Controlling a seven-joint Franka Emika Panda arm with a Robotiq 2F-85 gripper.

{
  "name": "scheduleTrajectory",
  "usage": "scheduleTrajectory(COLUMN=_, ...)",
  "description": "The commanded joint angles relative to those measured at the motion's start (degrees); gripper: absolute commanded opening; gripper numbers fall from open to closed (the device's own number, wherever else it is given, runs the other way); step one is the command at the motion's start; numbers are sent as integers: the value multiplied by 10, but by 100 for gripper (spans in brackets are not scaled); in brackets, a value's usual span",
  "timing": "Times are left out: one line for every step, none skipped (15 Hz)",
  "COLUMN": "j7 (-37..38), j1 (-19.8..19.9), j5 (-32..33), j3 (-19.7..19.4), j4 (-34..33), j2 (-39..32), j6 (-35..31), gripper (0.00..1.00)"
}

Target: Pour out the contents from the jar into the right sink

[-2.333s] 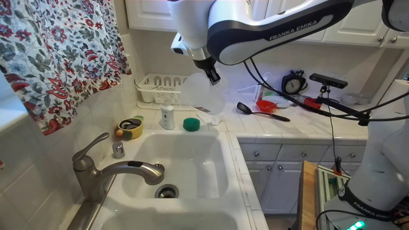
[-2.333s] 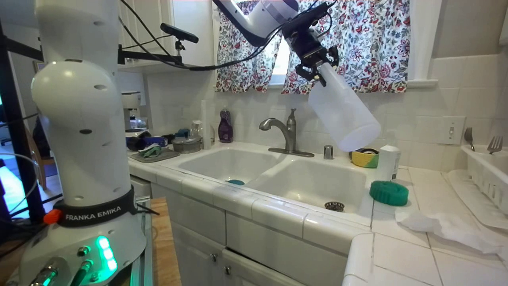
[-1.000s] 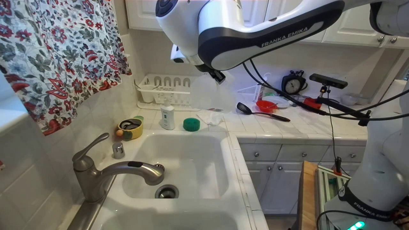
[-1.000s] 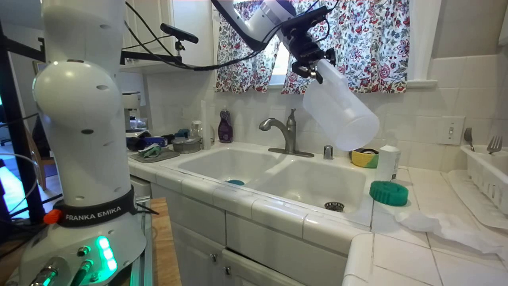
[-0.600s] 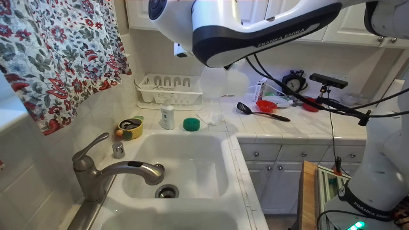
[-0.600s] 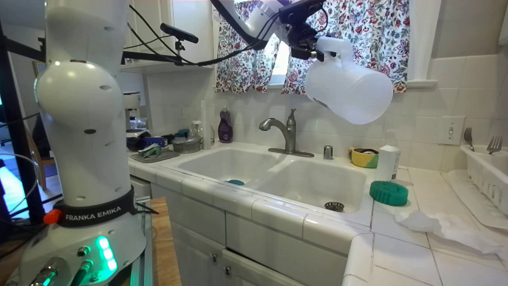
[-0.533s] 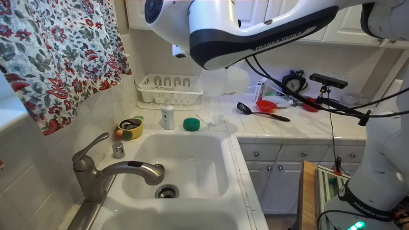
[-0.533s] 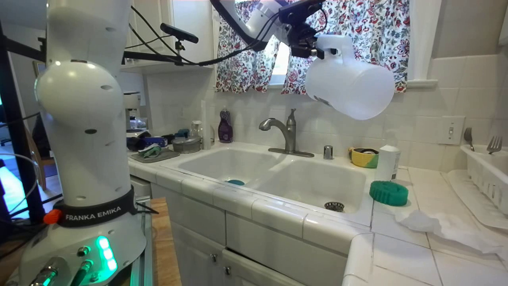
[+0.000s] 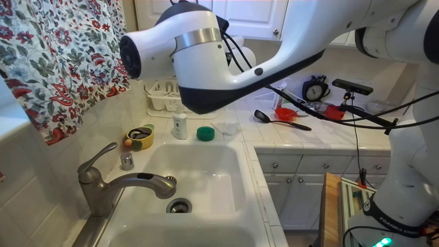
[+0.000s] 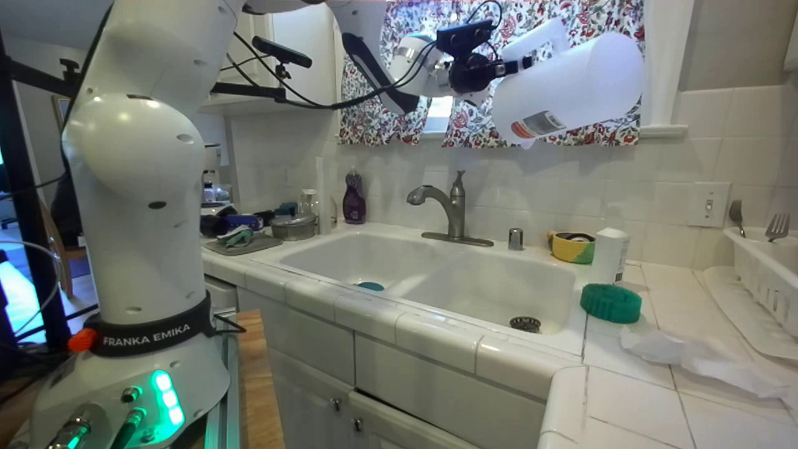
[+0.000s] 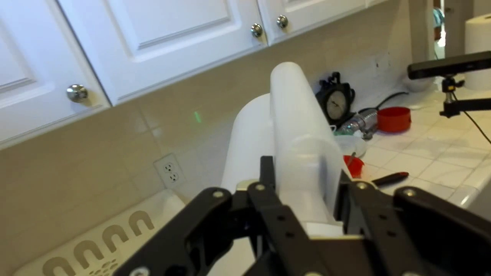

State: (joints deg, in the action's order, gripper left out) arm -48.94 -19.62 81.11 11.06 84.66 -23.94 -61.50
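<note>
A translucent white jar [image 10: 573, 81] with a side handle [image 10: 533, 47] is held high in the air, and my gripper [image 10: 521, 65] is shut on that handle. In the wrist view, the gripper [image 11: 305, 174] has its fingers [image 11: 267, 166] on either side of the handle [image 11: 293, 99], with the jar body [image 11: 249, 126] behind. The jar lies nearly level, its round right end raised above its labelled left end. My arm hides most of the jar [image 9: 248, 57] in an exterior view. Any contents cannot be seen. Below is the right sink [image 10: 499, 277], a white basin [image 9: 212, 164].
A metal faucet [image 9: 161, 187] reaches over the basin. Behind the basin stand a yellow cup [image 10: 572, 248], a white bottle [image 10: 610, 255] and a green round scrubber [image 10: 611, 303]. Upper cabinets [image 11: 172, 27] and a dish rack [image 11: 115, 237] show in the wrist view.
The jar has risen and turned: its round right end swung from low to high, bringing the label into view. My arm's wrist swung left and lower in an exterior view. The grip stayed.
</note>
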Motion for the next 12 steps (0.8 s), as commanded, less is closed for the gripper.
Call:
scheduleTrajectory(j7=-78, j1=-24, j5=81, j3=-1, j4=-42, j2=-41, j6=2, gripper=9)
scheduleTrajectory(j7=-86, j1=-25, j5=81, j3=2, j4=-49, j2=-45, j6=-10, gripper=9)
scheduleTrajectory(j7=-96, j1=-27, j5=83, j3=3, j4=-54, j2=-48, j6=-17, gripper=9)
scheduleTrajectory(j7=-106, j1=-27, j5=77, j3=4, j4=-59, j2=-51, j6=-26, gripper=9)
scheduleTrajectory(j7=-112, j1=-28, j5=75, j3=4, j4=-63, j2=-52, j6=-32, gripper=9)
scheduleTrajectory(j7=-119, j1=-29, j5=74, j3=4, j4=-66, j2=-53, j6=-37, gripper=9)
scheduleTrajectory(j7=-123, j1=-30, j5=74, j3=3, j4=-68, j2=-54, j6=-42, gripper=9)
scheduleTrajectory(j7=-128, j1=-32, j5=76, j3=1, j4=-70, j2=-55, j6=-42, gripper=9)
scheduleTrajectory(j7=-131, j1=-35, j5=82, j3=-1, j4=-69, j2=-56, j6=-41, gripper=9)
scheduleTrajectory(j7=-134, j1=-36, j5=86, j3=-2, j4=-67, j2=-55, j6=-41, gripper=9)
scheduleTrajectory(j7=-136, j1=-40, j5=94, j3=-4, j4=-62, j2=-55, j6=-37, gripper=9)
scheduleTrajectory(j7=-139, j1=-42, j5=101, j3=-5, j4=-59, j2=-55, j6=-36, gripper=9)
